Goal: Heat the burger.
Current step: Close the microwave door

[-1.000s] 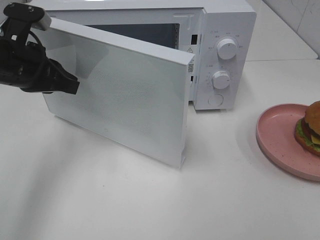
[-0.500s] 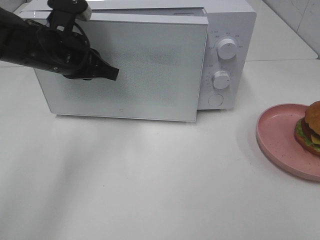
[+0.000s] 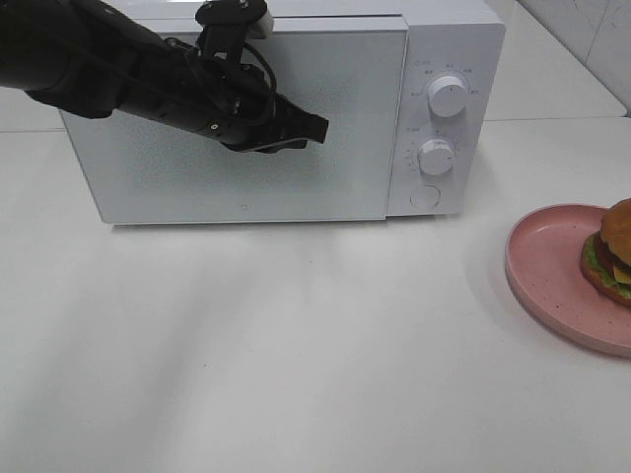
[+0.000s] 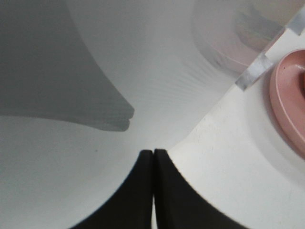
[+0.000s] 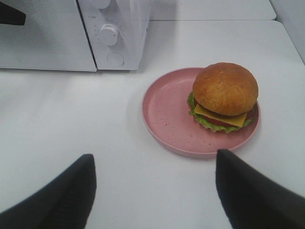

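Note:
The burger (image 5: 225, 93), a golden bun over cheese, patty and lettuce, sits on a pink speckled plate (image 5: 167, 114) at the table's right edge (image 3: 613, 258). My right gripper (image 5: 155, 157) hovers open just short of the plate with nothing between its fingers; the exterior high view does not show it. The white microwave (image 3: 197, 182) stands at the back with its door shut. My left gripper (image 3: 320, 128) is shut and empty, its tips (image 4: 153, 157) right up against the door's front, near its right side.
Two round knobs (image 3: 449, 97) (image 3: 435, 156) and a round button (image 3: 425, 196) sit on the microwave's right panel. White tabletop (image 3: 296, 345) stretches from the microwave to the front edge. The plate (image 3: 547, 266) runs partly out of the exterior high view.
The microwave door has swung from partly open to shut. My left arm has swept rightward across the door's front. The burger and plate have not moved.

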`<state>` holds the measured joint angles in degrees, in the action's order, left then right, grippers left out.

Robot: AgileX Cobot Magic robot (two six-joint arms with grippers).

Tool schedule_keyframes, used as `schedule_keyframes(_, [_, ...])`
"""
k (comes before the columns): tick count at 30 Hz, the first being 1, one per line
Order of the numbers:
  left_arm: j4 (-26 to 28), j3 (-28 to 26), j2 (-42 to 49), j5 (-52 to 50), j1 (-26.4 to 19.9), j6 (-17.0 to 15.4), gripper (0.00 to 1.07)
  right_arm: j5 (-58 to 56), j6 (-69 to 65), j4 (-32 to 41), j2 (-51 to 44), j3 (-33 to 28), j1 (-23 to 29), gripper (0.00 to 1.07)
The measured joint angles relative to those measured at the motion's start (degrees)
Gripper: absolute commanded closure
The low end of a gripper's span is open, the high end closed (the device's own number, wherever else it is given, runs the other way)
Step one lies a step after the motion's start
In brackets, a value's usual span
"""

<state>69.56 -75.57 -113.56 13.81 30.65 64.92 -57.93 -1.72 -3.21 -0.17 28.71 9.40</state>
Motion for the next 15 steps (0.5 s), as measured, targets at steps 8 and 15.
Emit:
schedule_keyframes(8, [0.3,-7.2,-4.7,3.5,2.8,-1.9,1.06,0.0,0.0,0.0,0.0,0.0,0.0,0.41])
schedule_keyframes(15, [-0.1,-8.7,-5.9,3.7,4.1,-1.8,1.06,0.0,0.0,0.0,0.0,0.0,0.0,0.41])
